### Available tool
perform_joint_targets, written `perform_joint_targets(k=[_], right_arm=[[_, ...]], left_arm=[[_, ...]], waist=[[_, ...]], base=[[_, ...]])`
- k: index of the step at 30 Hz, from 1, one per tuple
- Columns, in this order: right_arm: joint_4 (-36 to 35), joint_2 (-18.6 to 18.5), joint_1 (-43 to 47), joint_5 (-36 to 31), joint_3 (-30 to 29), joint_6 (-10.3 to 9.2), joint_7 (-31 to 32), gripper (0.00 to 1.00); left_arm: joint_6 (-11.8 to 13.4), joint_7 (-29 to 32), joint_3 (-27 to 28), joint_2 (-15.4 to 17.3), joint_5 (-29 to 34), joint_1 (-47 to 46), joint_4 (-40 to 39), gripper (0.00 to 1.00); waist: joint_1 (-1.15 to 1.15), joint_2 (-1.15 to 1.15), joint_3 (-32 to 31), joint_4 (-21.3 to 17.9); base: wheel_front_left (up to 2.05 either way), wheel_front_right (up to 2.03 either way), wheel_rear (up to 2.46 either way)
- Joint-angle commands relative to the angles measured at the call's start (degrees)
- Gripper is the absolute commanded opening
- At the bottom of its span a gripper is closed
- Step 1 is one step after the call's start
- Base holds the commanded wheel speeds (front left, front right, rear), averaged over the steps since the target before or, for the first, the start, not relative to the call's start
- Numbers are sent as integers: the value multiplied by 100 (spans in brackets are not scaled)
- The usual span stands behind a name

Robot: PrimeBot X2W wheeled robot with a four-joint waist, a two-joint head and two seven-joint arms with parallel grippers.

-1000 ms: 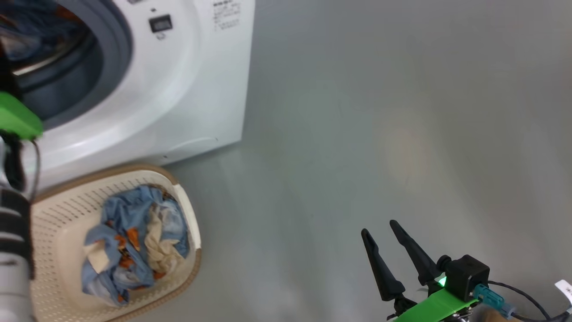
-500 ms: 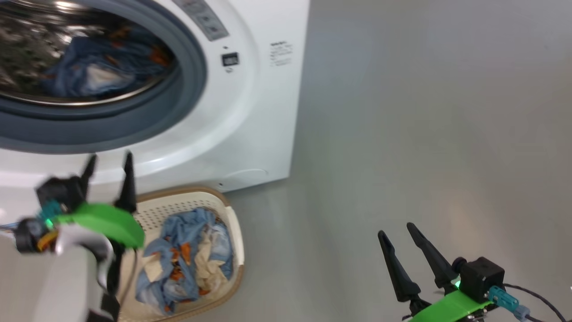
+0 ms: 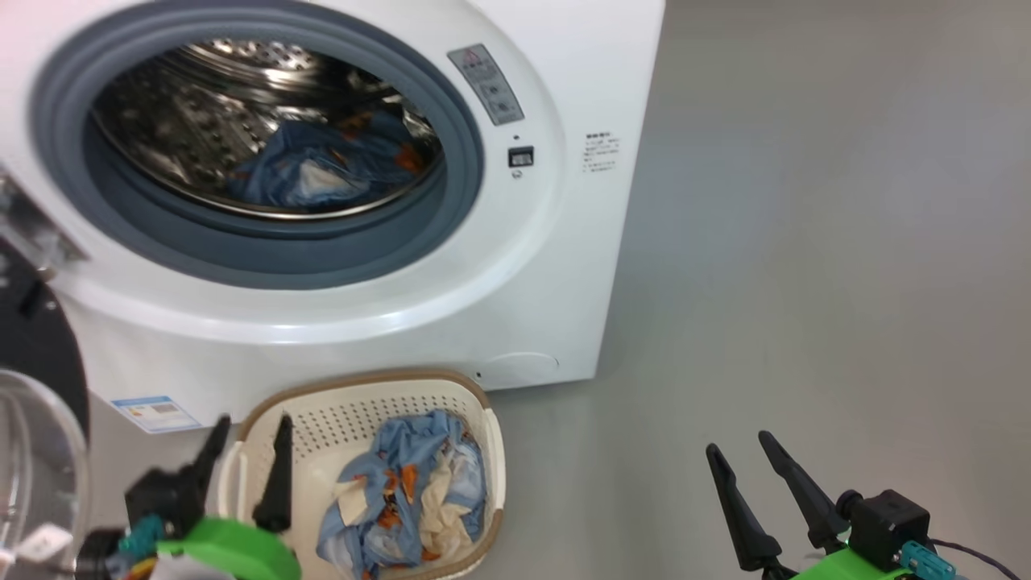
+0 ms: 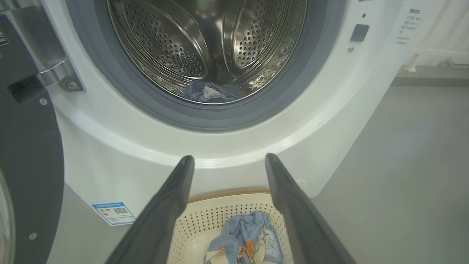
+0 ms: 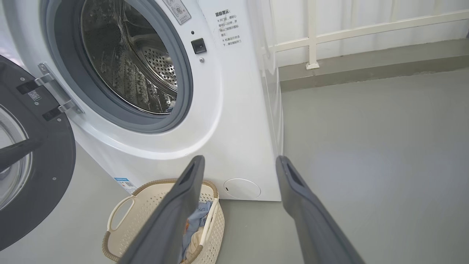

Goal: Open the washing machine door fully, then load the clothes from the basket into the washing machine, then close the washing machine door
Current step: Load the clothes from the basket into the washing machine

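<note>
Door step looks done: the washing machine door point(image 3: 44, 354) hangs swung out to the left on its hinge point(image 4: 55, 73), so the mouth of the washing machine point(image 3: 564, 306) is unblocked for loading. Some blue fabric lies at the bottom of the drum point(image 3: 201, 105). The rest of the clothes point(image 3: 419, 483) sit bunched in the right half of the basket point(image 3: 362, 380).

The basket stands on the floor point(image 3: 805, 242), tight against the machine's front and right below the opening, so each lift is short, straight up and in.

Left pincer point(image 3: 250, 423) is released, fingers spread wide, holding nothing. It hovers by the basket's near left rim, aimed at basket and machine, likely lined up for the next grab. It needs to shift right to reach the pile.

Right pincer point(image 3: 737, 445) is also released and empty, over bare floor well to the right of the basket, probably parked clear of the left arm's path.

Risk: a sleeve snagging on the grey gasket point(image 3: 266, 258).
</note>
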Motion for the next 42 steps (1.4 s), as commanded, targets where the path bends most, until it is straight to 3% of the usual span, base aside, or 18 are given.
perform_joint_targets(k=[1, 11, 22, 42], right_arm=[[-126, -81, 11, -33, 116, 9, -27, 100], [-158, -162, 252, -31, -16, 9, -27, 100], [-204, -89, 363, -50, -141, 9, -27, 100], [-224, -37, 375, -83, -178, 9, -27, 100]], left_arm=[[42, -37, 137, 70, -24, 147, -241, 100], [315, -37, 196, 30, -314, 1274, -983, 100], [588, -37, 211, 24, -544, 1858, -1492, 100], [682, -37, 203, 23, -589, 2044, -1634, 100]], waist=[[1, 0, -254, 191], [1, 0, -627, 275], [1, 0, -759, 280], [1, 0, -759, 189]], base=[[0, 0, 0], [0, 0, 0], [0, 0, 0], [0, 0, 0]])
